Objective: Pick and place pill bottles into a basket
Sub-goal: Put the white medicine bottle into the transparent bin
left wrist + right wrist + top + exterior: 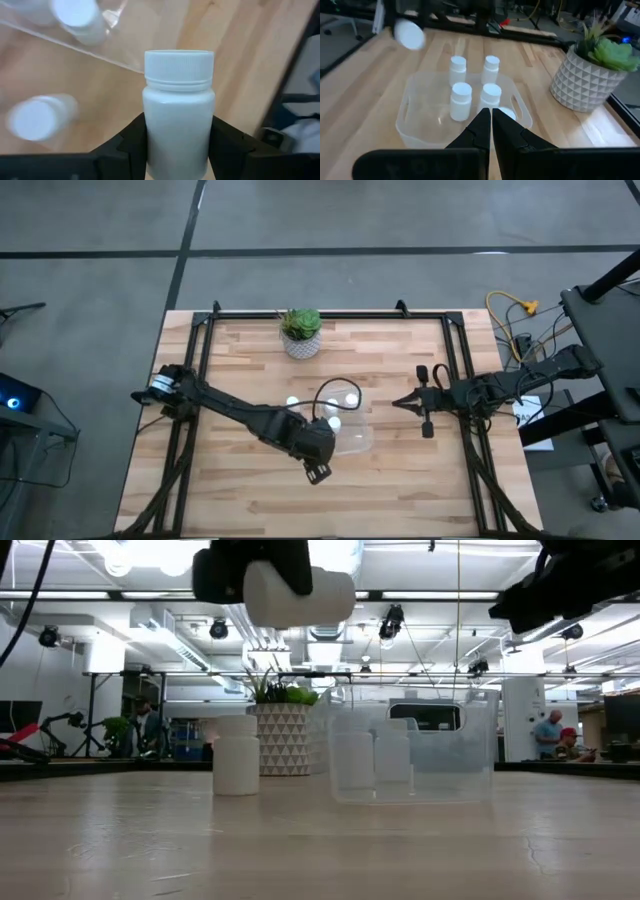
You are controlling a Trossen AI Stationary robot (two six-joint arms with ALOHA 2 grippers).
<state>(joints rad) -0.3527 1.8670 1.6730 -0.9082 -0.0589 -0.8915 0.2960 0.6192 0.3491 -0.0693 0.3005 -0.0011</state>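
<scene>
A pale wooden worktop (250,490) sits on grey concrete floor (90,280). The left claw (177,145) grips a pill bottle (178,110) in the air beside the clear basket (470,760), which holds bottles. A potted plant (300,332) stands behind. The right claw (491,127), closed and empty, waits well apart.

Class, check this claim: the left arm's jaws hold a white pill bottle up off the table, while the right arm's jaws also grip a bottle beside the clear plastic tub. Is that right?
Not quite. The right gripper is shut on nothing, as the right wrist view shows. The rest stands: the left gripper holds a small white capped pill bottle in the air, near the clear rectangular plastic tub.
</scene>
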